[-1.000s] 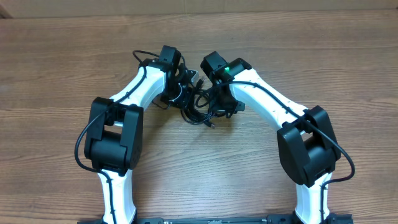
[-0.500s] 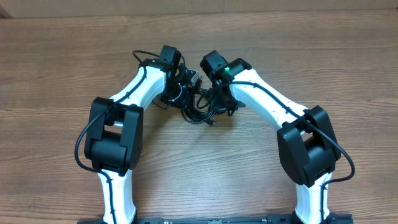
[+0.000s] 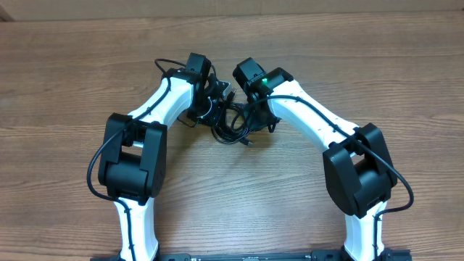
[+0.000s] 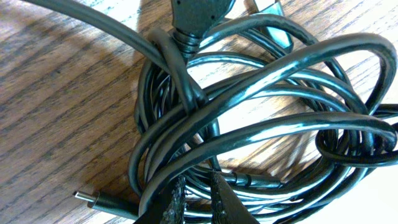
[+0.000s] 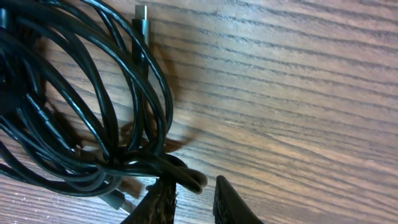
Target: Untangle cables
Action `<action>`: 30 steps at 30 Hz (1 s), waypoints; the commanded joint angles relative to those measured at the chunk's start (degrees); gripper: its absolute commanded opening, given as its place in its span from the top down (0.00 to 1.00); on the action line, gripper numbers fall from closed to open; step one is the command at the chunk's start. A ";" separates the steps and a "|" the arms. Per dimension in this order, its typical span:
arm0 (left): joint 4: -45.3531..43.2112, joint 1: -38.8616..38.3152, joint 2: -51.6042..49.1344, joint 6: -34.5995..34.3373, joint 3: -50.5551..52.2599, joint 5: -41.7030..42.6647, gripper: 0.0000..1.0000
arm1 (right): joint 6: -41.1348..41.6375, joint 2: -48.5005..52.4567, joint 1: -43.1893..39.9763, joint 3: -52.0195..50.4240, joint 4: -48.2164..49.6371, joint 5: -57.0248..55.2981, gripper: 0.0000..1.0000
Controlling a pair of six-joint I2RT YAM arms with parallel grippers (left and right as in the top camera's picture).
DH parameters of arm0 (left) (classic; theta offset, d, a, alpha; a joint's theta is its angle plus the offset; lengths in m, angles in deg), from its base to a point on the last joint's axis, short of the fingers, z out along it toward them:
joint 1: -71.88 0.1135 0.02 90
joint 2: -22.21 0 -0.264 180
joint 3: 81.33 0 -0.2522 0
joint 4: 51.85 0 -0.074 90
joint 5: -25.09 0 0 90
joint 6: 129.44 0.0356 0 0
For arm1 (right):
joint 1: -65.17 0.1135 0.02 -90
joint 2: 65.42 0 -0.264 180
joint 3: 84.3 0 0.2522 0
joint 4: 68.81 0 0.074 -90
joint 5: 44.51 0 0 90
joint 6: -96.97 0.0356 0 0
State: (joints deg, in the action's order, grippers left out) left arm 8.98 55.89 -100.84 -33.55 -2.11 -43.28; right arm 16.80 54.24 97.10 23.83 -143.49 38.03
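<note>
Easing apart a little since a second ago, the right gripper [image 5: 191,182] is now showing bare wood in the narrow gap between its fingers. One loop is lying across the fingertips rather than being clamped, and the cables [image 3: 232,122] are drawing in slightly on that side. My judgement is that this grip is being let go for a fresh hold, so the knot is not yet coming apart. On the opposite side of the cables, the left gripper [image 4: 198,178] is staying almost closed and appears to be pinching a strand. The cables are lying as one tangle on the table [image 3: 87,58], directly between the two grippers. Counting: two grippers are working on one tangle, with three plug ends showing in the left wrist view, suggesting at least two cords. An exact count is not possible.
</note>
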 commanded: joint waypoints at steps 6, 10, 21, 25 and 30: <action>-0.02 0.55 -1.68 -0.79 0.26 -2.08 0.83 | -6.01 0.07 -0.17 -0.26 1.14 2.56 0.76; -0.02 0.55 -1.68 -0.79 0.26 -2.08 0.83 | -8.46 0.07 -0.17 -0.24 1.18 2.58 0.75; -0.04 0.55 -1.68 -0.79 0.26 -2.10 0.83 | -8.41 0.07 -0.17 -0.24 0.44 2.58 0.96; -0.15 0.55 -1.68 -0.79 0.26 -2.10 0.83 | -8.85 0.00 -0.17 -0.11 -0.57 0.98 0.96; -0.22 0.55 -1.68 -0.81 0.26 -2.10 0.84 | -8.76 -1.03 -0.17 2.82 -6.38 -5.29 0.96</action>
State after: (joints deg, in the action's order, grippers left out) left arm 8.91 55.89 -100.84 -33.55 -2.11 -43.28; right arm 8.40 54.24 97.10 23.96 -147.30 38.33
